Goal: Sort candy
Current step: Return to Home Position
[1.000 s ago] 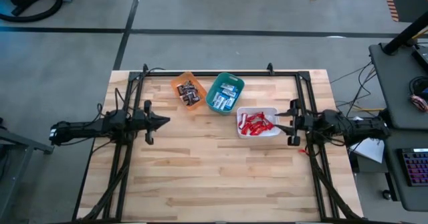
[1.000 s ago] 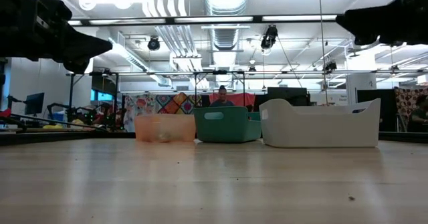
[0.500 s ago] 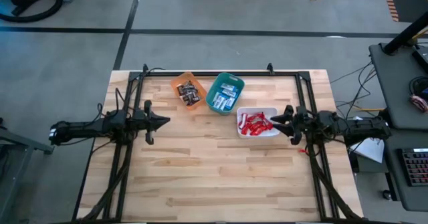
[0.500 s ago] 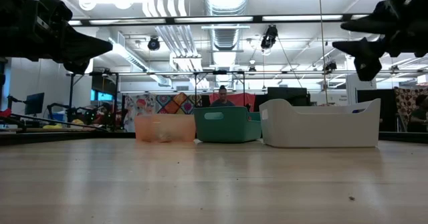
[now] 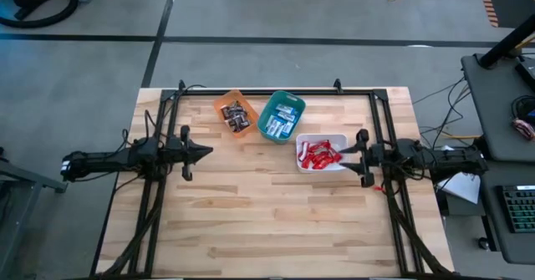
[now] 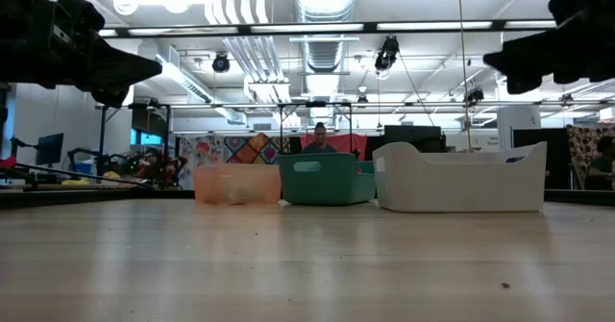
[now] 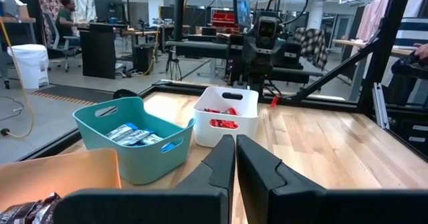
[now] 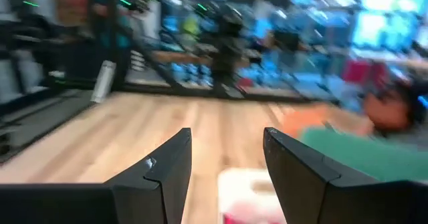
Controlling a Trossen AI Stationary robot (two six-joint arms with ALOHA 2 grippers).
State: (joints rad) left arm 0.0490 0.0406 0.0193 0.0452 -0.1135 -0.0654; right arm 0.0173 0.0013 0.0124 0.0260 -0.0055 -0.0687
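Table (image 5: 276,230) with three bins, an arm at each side.
Orange bin (image 5: 224,103), teal bin (image 5: 269,111) and white bin (image 5: 323,137) held the candy (image 5: 315,155), one wrapper colour each. Right gripper (image 5: 344,155), fingers apart, hung at the white bin's rim and might knock it if swung low; left gripper (image 5: 207,151), fingers together, waited well clear.

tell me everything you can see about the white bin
The white bin is a rectangular tub of smooth, plastic-looking material, with rounded corners, a rim that rises at the ends and slot handle cutouts. It stands upright on the wooden table, on the right arm's side, close beside the teal bin; whether the two touch cannot be told. Red-wrapped candy lies inside it. The right gripper hangs above its outer end, not touching it.
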